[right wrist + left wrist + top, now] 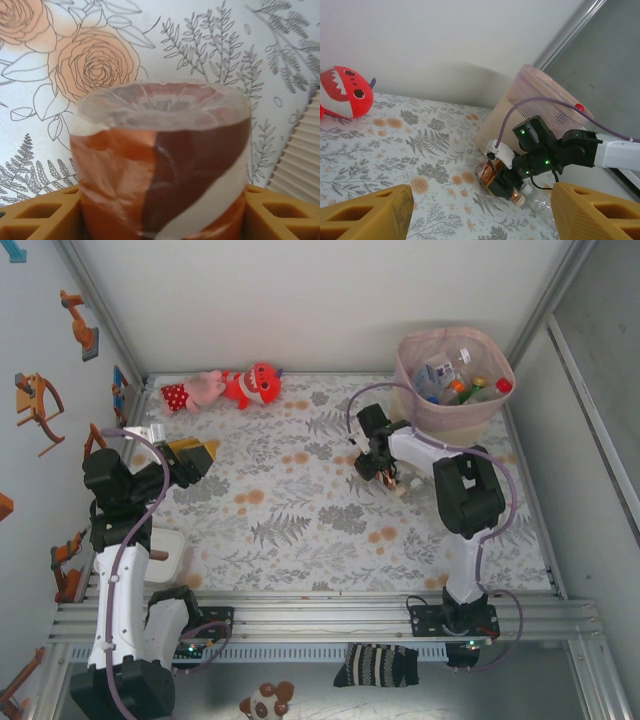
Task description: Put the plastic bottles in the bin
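A plastic bottle (160,160) with an orange and brown label sits between my right gripper's (161,210) yellow fingers, its clear base pointing away; the fingers don't grip it yet. This gripper (385,475) is low over the flowered table, just left of the bin (405,365). From the left wrist I see the same bottle (489,175) between the right gripper's fingers, with a cream cap (519,199) and clear plastic just under it. Several bottles (455,385) lie inside the bin (520,100). My left gripper (195,458) hangs open at the left, nothing in it (480,220).
Red and pink plush toys (235,388) lie at the back left; the red one (345,92) faces the left wrist. A small white box (165,555) stands by the left arm. The ribbed cream bin wall (302,160) is close on the right. Enclosure walls ring the table.
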